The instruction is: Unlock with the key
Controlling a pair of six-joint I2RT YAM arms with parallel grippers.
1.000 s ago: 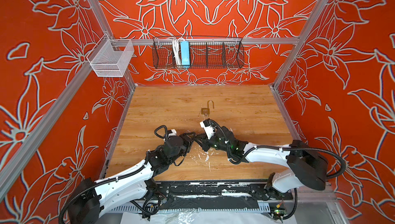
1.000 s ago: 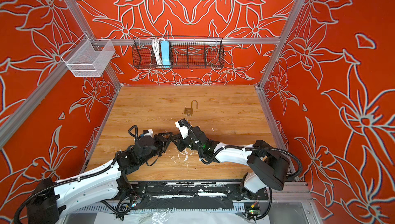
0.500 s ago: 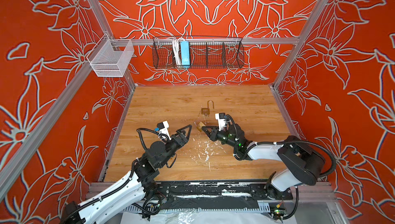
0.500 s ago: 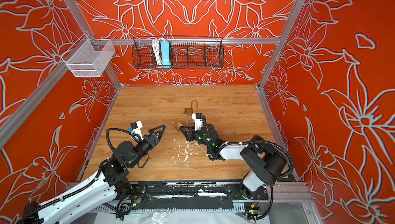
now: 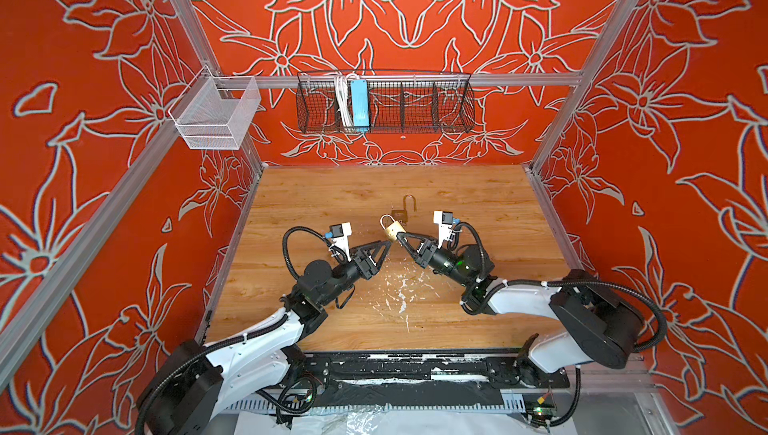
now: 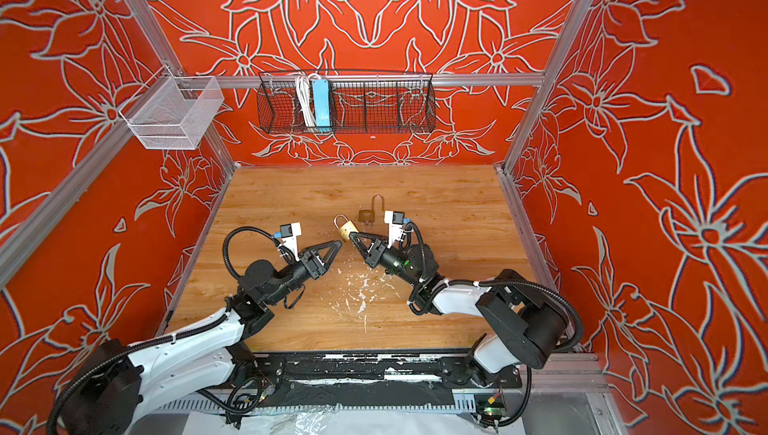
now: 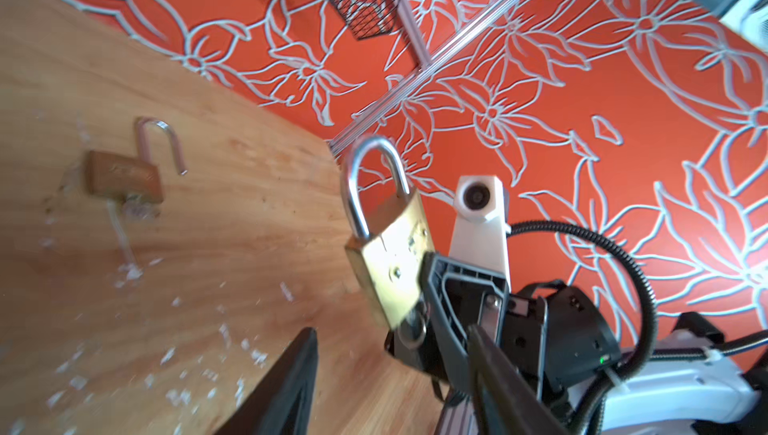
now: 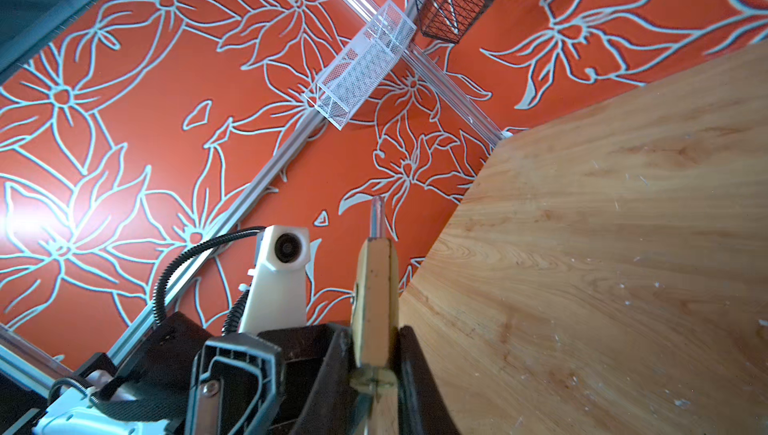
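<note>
walls (image 5: 124,59): orange-red with white flower outlines, on three sides. aluminium rails (image 5: 415,79) frame the corners and cross the back wall. black wire basket (image 5: 415,117) hangs on the back rail, holding a blue box (image 5: 358,102) and white cable (image 5: 341,104). white mesh basket (image 5: 216,121) at the left corner. tabletop (image 5: 332,192): light wood, white flecks (image 5: 399,291) towards the front. lighting even.
</note>
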